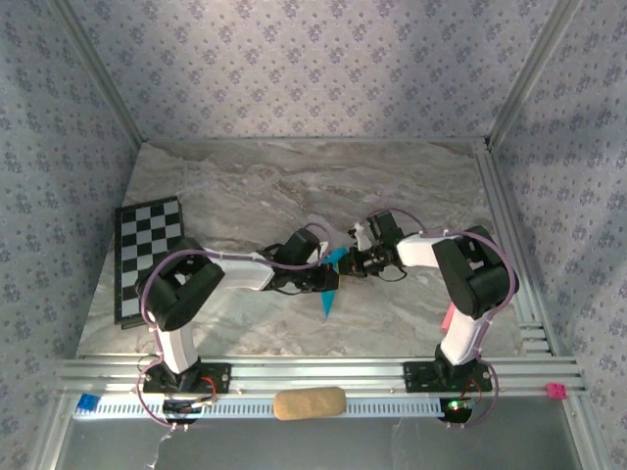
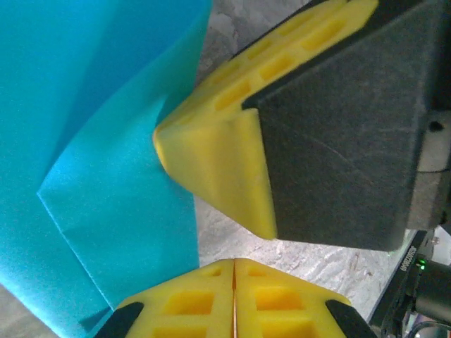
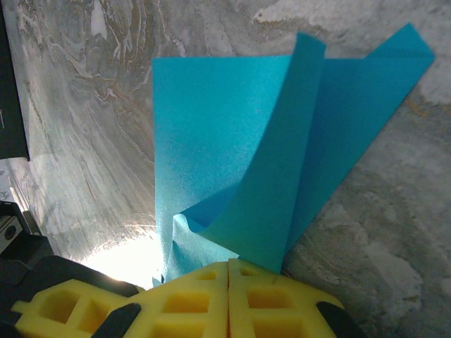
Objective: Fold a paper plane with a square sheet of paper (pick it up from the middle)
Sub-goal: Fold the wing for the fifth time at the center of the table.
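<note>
DESK: Overhead view. What's the risk?

PHOTOGRAPHER: At mid-table, the left gripper (image 1: 327, 278) and right gripper (image 1: 346, 261) meet almost tip to tip at the square sheet of paper (image 1: 330, 297) on the marble table (image 1: 411, 186). With the two arms this close, they could pull against each other and tear or wrinkle the thin sheet.

DESK: Left wrist?

PHOTOGRAPHER: The left gripper (image 2: 234, 269) has its yellow fingers pressed together. The creased sheet (image 2: 106, 176) lies just beside them, with no paper visible in the seam. If they grip nothing, the next fold may go askew. A yellow finger (image 2: 218, 162) of the right gripper touches the paper.

DESK: Right wrist?

PHOTOGRAPHER: The right gripper (image 3: 229, 267), fingers pressed together, pinches a curled corner of the sheet (image 3: 232, 141). So small a bite could slip.

DESK: The count?

PHOTOGRAPHER: One sheet, two grippers, one checkered board (image 1: 147, 257), one tan block (image 1: 309, 402), one pink stick (image 1: 447, 317).
</note>
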